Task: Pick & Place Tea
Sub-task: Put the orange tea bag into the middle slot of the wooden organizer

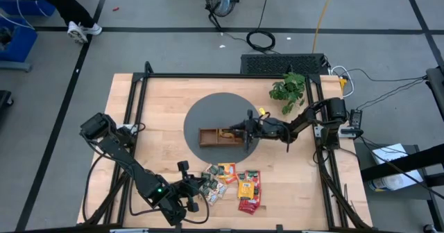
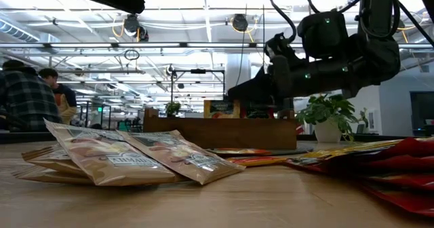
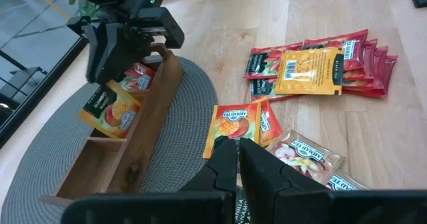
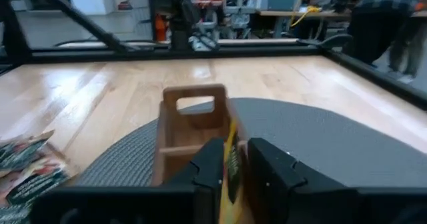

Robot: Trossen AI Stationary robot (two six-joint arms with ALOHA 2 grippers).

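Note:
The wooden three-compartment tray (image 1: 220, 136) lies on a round grey mat (image 1: 208, 115). My right gripper (image 1: 244, 130) is over the tray, slightly open around an orange-yellow tea sachet (image 3: 110, 111). A red sachet (image 3: 138, 77) leans inside the tray. Several tan (image 2: 115, 157), orange (image 3: 233, 124) and red (image 3: 360, 57) sachets lie flat on the table near its front edge. My left gripper (image 3: 238, 161) is shut and empty, just over the loose sachets, and also shows in the high view (image 1: 200, 190). My right gripper has the orange-yellow sachet's upper part (image 4: 231, 163) between its two fingers. The fingers come from the table's right, slanting down. The sachet is upright below them. Its lower end (image 3: 107, 127) dips into the tray; in the low view the tray's wall hides it.
A potted plant (image 1: 288, 89) stands at the back right of the table. A black metal frame (image 1: 139, 87) runs along the table's edges. People (image 2: 30, 96) stand in the room behind. Bare wood lies left of the mat.

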